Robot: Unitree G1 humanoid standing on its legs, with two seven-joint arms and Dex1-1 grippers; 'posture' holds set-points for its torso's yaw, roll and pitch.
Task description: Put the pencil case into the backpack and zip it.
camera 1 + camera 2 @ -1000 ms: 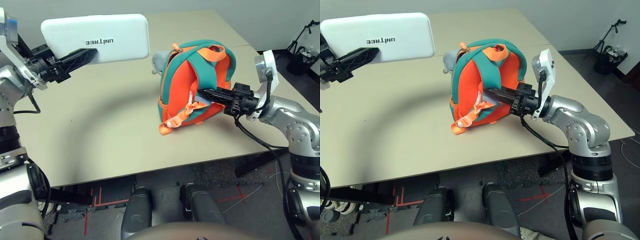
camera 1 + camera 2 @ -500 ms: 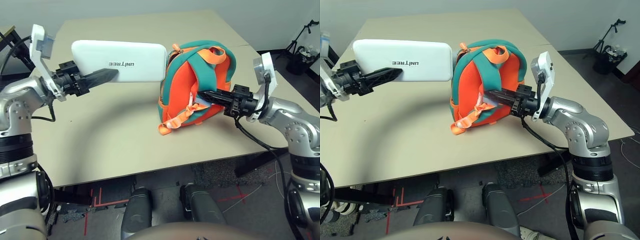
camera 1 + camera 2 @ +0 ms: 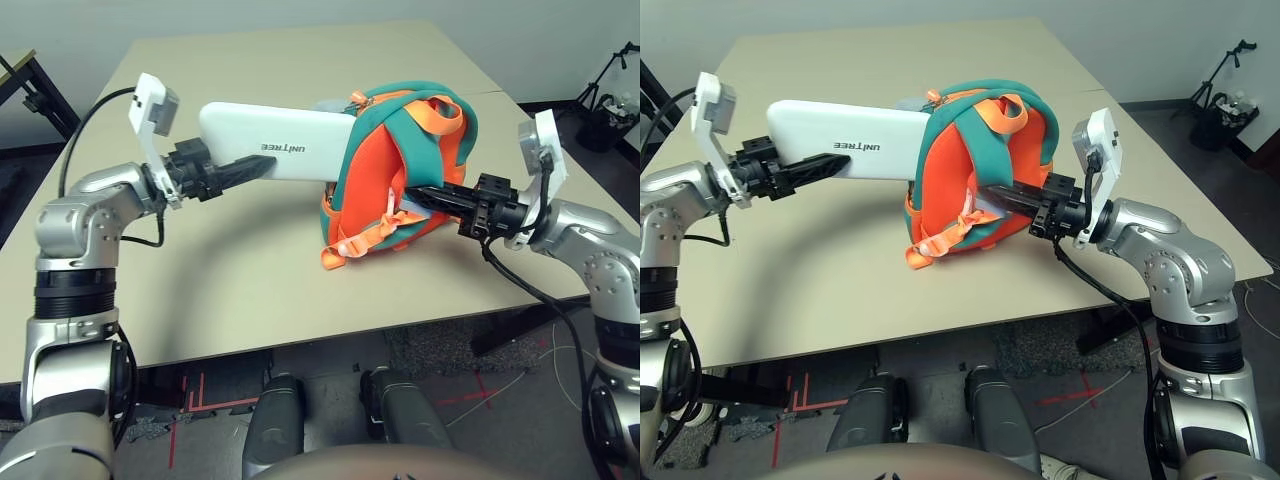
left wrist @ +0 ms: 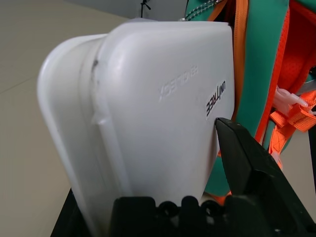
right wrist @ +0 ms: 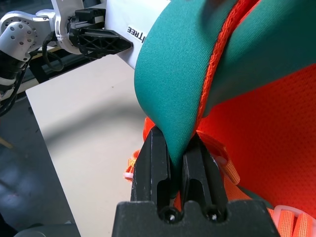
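A beige table point(image 3: 230, 280) fills most of the scene. Beyond its far right corner a black stand point(image 3: 610, 62) rises from dark floor. Red tape marks point(image 3: 190, 400) lie on the floor beneath the table's near edge.

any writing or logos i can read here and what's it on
"UNITREE": dark print on the white pencil case held in the left claw.
A second, embossed word beside it, seen in the left wrist view: too faint to read.
The backpack, gripped by the right claw: no text visible.
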